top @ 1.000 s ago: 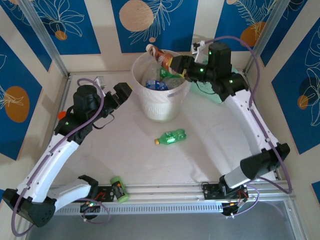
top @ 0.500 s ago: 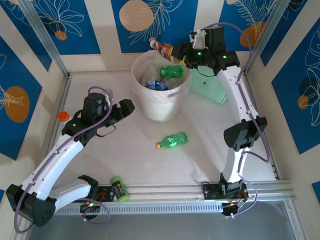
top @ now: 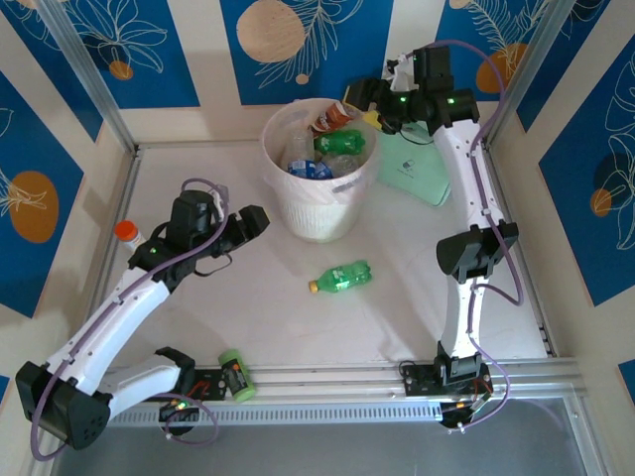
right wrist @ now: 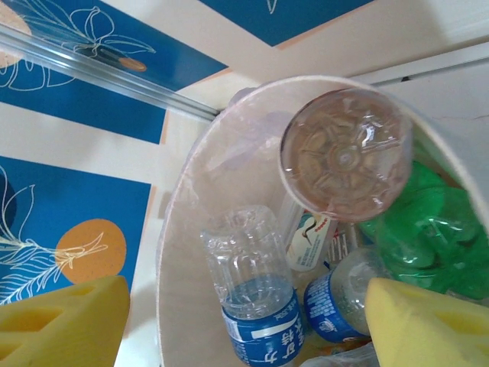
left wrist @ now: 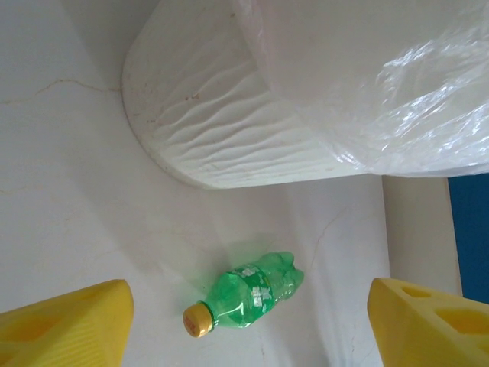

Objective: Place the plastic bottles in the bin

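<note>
The bin (top: 272,159) stands at the back middle of the table and holds several plastic bottles: clear ones with blue labels (right wrist: 256,302), a green one (top: 344,142) and a brownish one (top: 326,121). My right gripper (top: 363,99) hangs open over the bin's far right rim. In the right wrist view the brownish bottle (right wrist: 345,153) is base-on, free of my fingers (right wrist: 65,321), above the bin's inside (right wrist: 179,252). One green bottle with a yellow cap (top: 340,277) lies on the table. My left gripper (top: 249,224) is open, left of the bin, and faces that bottle (left wrist: 252,294) from a distance.
A mint-green bag (top: 419,171) lies right of the bin under the right arm. A small orange-capped jar (top: 126,232) stands at the left wall. A light-green can (top: 232,375) rests on the front rail. The bin's wall (left wrist: 229,130) rises close ahead of my left gripper.
My right gripper moved back over the bin's rim and opened, and the brownish bottle left it and dropped into the bin. My left arm sank lower, staying left of the bin.
</note>
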You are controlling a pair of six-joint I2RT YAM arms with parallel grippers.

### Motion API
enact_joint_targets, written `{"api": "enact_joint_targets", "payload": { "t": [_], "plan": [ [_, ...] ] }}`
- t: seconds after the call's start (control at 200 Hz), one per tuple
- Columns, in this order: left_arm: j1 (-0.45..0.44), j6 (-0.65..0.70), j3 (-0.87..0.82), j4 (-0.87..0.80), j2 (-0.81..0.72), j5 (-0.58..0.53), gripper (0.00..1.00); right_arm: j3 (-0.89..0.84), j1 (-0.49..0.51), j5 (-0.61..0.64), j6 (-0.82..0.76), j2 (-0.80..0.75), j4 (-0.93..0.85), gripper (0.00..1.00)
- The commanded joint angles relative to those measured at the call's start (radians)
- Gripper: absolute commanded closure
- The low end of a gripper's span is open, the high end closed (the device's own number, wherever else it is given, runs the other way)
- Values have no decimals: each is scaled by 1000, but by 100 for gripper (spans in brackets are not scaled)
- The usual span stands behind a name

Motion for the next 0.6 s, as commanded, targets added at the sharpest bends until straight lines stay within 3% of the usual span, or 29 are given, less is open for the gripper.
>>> {"api": "enact_joint_targets", "payload": {
  "t": [0.0,0.055,0.14,0.2,0.42,0.595],
  "plan": [
    [-3,3,-30,60,9,41,26,-37,5,8,-14,-80,-7,21],
    [-15,1,-40,67,19,41,28,-60,7,23,-17,-97,10,26],
    [-31,-7,-51,76,29,46,31,-49,8,36,-14,-94,17,46],
    [-37,-16,-58,85,27,42,32,-37,8,47,-8,-82,29,51],
    [-51,-30,-93,100,22,41,34,103,28,98,-24,43,8,55],
    [-70,-44,-116,114,31,41,35,189,30,83,-24,119,31,53]
  ]
}}
